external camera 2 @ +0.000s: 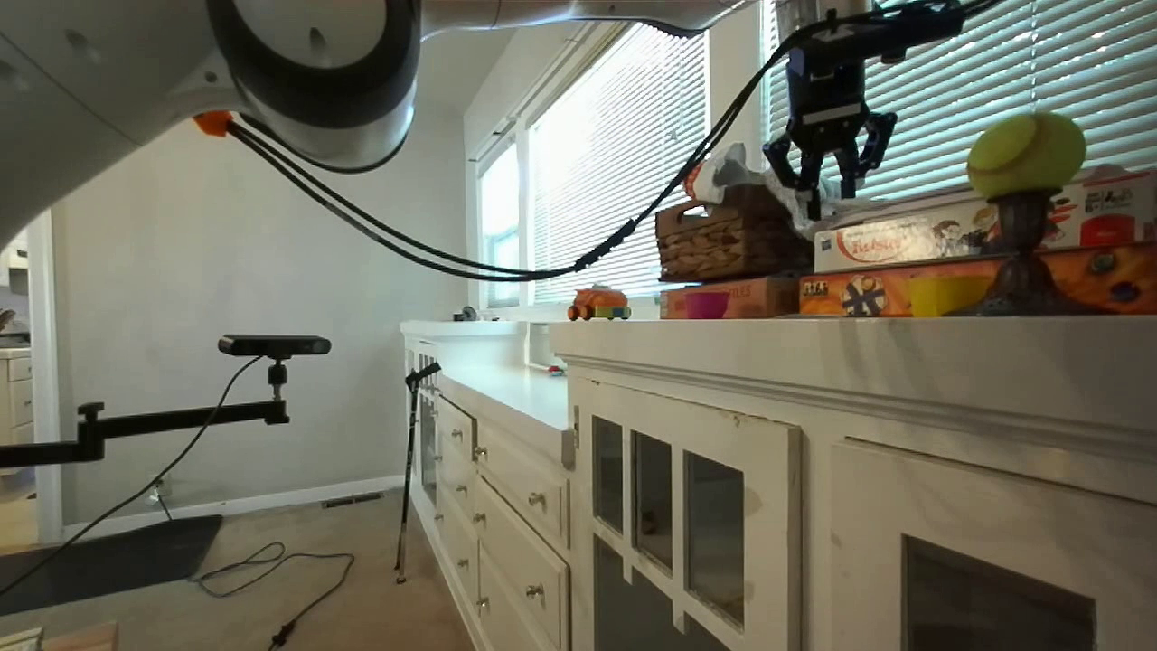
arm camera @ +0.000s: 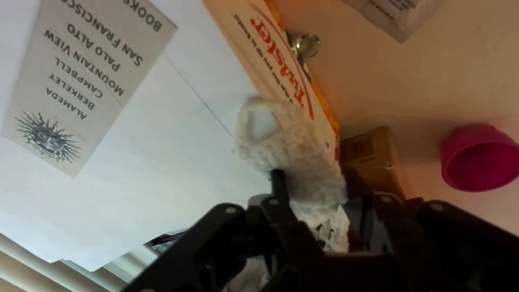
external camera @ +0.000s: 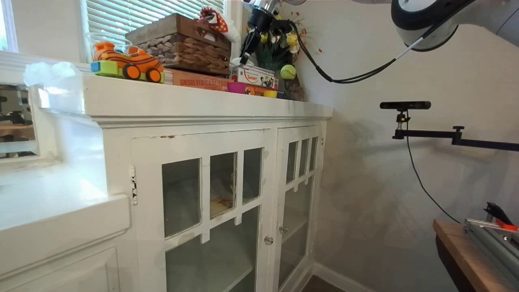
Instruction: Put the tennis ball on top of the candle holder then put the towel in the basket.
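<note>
Pincer (external camera 2: 831, 202) is gripping the white towel (arm camera: 300, 154): jaws partway in, cloth filling the gap; can't tell how hard I'm squeezing. Towel's over the Twister box (external camera 2: 904, 244), back from the front edge of the cabinet top (external camera: 202, 97) (my desk here), btwn the basket (external camera: 202, 52) & the wall-end corner (external camera: 326, 109); resting or just clear, can't tell. Shd handle light & limp: soft terry, prob not slippery, nothing to break, ends likely droop once up. Best hold = thick folded middle, abt where I am, deep enough for all layers. Long axis runs roughly w/ the box's front edge, so approx parallel to the cabinet's front edge; looped fold points twd the wall-end corner, away from basket. Opp. end's partly hidden under my jaws. Tennis ball (external camera 2: 1026, 155) already sits on the candle holder (external camera 2: 1024, 262), near the front edge twd that corner, so just the towel left: I'd lift straight up, then over.
</note>
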Action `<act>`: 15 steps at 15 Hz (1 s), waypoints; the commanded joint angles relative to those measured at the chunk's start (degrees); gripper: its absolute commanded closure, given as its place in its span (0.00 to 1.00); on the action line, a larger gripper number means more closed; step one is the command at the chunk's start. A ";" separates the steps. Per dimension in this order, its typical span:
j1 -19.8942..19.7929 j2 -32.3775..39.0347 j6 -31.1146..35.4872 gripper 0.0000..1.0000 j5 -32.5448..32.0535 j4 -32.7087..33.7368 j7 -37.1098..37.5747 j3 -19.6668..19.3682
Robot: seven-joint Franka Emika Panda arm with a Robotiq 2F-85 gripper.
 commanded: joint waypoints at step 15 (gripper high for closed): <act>2.65 -8.26 14.21 0.99 3.63 0.87 -1.33 2.62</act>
